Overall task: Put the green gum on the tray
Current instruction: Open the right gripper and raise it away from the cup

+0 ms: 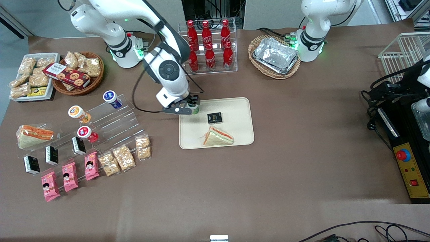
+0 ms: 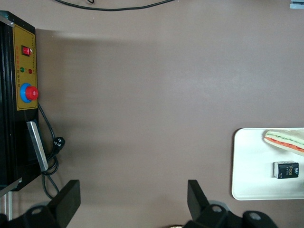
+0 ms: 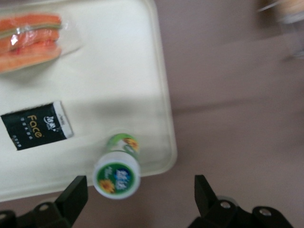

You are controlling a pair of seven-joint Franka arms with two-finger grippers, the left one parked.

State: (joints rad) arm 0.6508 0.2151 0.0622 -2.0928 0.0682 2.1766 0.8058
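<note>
Wrist view — gripper [image 3: 137, 194] spread above green gum [image 3: 117, 171] standing on tray [image 3: 118, 85]

I read "Face" on the black packet [image 3: 36, 125] lying on the tray [image 3: 118, 71]. Red bottles [image 1: 209, 43] look like Coca-Cola script, probably. Green gum [image 3: 117, 172] lid text isn't legible.

The right arm reaches from its base in the upper left of the front view, down toward the frame's centre, with the wrist bent downward. The gripper [image 1: 188, 108] sits just left of centre in the front view, pointing down. In the right wrist view, the two fingers [image 3: 76, 197] stand wide apart with nothing clamped between them. Neither finger touches any object. The gripper hangs above the table surface, its body roughly vertical.
</note>
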